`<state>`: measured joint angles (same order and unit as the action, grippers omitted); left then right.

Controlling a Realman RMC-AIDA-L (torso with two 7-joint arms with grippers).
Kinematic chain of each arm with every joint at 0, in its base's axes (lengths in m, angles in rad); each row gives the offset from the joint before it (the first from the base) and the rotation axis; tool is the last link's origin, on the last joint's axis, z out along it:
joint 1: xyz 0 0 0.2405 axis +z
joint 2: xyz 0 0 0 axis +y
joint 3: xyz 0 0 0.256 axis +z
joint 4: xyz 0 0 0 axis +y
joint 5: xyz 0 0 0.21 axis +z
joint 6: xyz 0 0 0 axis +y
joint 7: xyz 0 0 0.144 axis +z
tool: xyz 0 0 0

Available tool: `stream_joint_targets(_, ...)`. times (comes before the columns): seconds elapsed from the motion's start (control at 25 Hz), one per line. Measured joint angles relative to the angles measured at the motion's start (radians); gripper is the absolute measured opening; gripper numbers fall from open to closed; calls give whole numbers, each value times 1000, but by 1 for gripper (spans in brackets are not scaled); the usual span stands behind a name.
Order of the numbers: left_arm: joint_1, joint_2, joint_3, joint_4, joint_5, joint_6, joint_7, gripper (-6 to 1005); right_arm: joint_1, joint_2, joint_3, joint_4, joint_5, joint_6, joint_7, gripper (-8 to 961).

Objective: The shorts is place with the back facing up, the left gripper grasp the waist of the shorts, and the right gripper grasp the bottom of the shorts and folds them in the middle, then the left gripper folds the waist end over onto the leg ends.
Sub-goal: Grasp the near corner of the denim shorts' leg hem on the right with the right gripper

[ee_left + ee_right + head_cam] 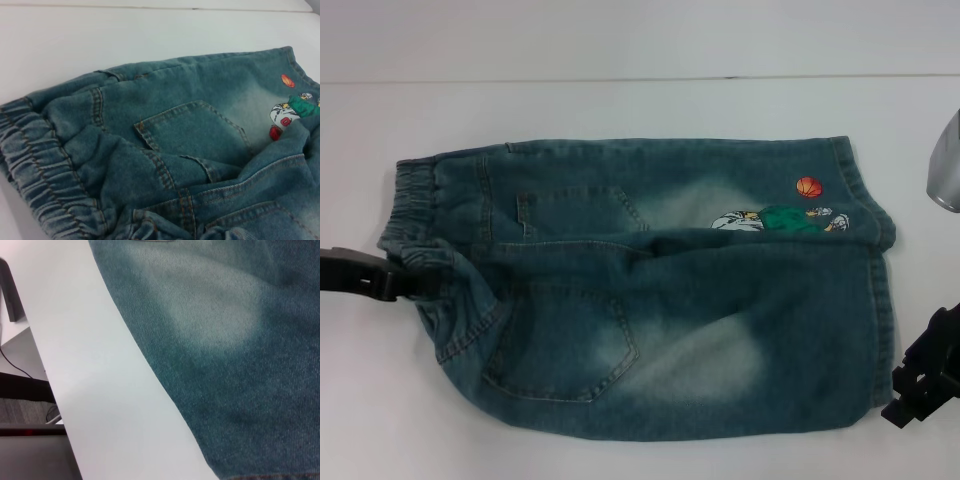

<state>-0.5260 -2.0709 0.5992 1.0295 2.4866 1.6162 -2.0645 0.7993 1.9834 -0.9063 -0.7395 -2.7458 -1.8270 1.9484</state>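
The faded blue denim shorts (pixel 650 300) lie flat on the white table (pixel 620 105), back up, both patch pockets showing. The gathered waist of the shorts (pixel 410 215) is the left end, and it fills the near corner of the left wrist view (pixel 35 165). The leg ends (pixel 880 300) point right, with the basketball embroidery (pixel 808 187) by the far hem. My left gripper (pixel 395 282) touches the waistband, where the cloth bunches. My right gripper (pixel 912 398) hovers just off the near leg's hem. The right wrist view shows that leg's denim (pixel 235 340) by the table edge.
A silver metal part (pixel 945 170) juts in at the right edge beyond the far hem. The table's near edge (pixel 55 405) runs close to the shorts, with floor and dark furniture (pixel 20 390) below it.
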Motion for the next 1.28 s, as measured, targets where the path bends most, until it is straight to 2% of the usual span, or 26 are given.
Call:
stream_joint_targets(0.76, -8, 0, 2, -6, -4, -1, 0, 75, 4, 1, -10, -13, 0, -14, 1, 435)
stream_joint_targets(1.28, -8, 0, 2, -8, -6, -1, 0, 76, -3, 18, -32, -1, 0, 25, 1, 407)
